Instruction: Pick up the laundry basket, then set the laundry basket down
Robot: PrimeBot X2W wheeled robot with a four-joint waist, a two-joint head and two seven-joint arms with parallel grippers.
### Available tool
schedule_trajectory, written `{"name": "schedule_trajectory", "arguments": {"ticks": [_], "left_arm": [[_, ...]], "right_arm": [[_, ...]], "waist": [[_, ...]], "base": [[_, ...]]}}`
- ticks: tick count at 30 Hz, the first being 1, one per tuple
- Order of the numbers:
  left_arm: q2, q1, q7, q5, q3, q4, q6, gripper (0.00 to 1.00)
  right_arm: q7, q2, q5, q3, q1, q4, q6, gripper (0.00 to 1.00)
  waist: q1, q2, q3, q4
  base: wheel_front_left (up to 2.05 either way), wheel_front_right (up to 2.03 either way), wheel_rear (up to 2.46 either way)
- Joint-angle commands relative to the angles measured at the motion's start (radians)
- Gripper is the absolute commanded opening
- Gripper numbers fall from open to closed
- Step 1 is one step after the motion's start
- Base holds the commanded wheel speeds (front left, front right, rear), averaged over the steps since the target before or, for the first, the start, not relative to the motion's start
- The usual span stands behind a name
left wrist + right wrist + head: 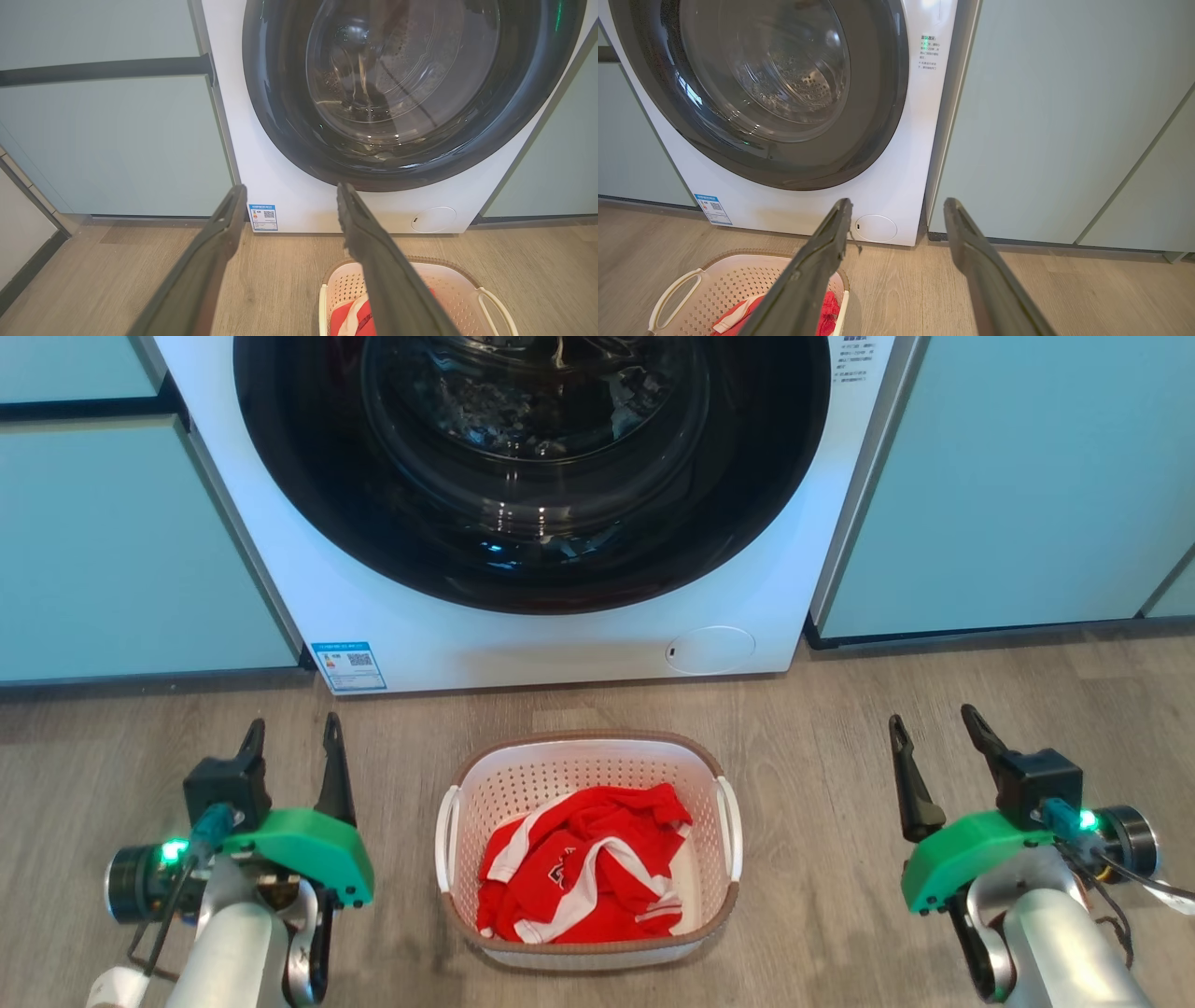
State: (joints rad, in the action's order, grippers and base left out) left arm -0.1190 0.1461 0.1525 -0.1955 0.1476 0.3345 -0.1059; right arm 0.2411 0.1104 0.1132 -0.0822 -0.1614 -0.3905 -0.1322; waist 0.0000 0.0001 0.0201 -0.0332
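Laundry basket (579, 770) sits on the wood floor (822, 756) in front of the washing machine (560, 644), between my two grippers, w/ a red-and-white garment (579, 873) inside. My left gripper (291, 733) is off to the basket's left, fingers (219, 242) spread wide apart, nothing between them, touching nothing. My right gripper (932, 719) is on the opp. side, approx. the same: gaping, empty, well clear of the white side handle (731, 826). Both point toward the machine.
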Motion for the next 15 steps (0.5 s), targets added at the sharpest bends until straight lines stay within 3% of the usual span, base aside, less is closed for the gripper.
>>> {"name": "schedule_trajectory", "arguments": {"ticks": [1,15], "left_arm": [[-0.025,0.058,0.015,-0.005,-0.038,-0.026,-0.004,1.0],[-0.021,0.065,0.02,-0.033,-0.036,-0.017,-0.004,1.0]], "right_arm": [[0.018,-0.001,0.006,-0.01,-0.042,0.026,0.002,1.0],[0.02,-0.002,0.013,-0.009,-0.04,0.025,0.002,1.0]], "waist": [[0.0,-0.0001,-0.001,-0.001],[0.0,-0.0001,-0.006,0.0]], "base": [[0.0,0.0,0.0],[0.0,0.0,0.0]]}}
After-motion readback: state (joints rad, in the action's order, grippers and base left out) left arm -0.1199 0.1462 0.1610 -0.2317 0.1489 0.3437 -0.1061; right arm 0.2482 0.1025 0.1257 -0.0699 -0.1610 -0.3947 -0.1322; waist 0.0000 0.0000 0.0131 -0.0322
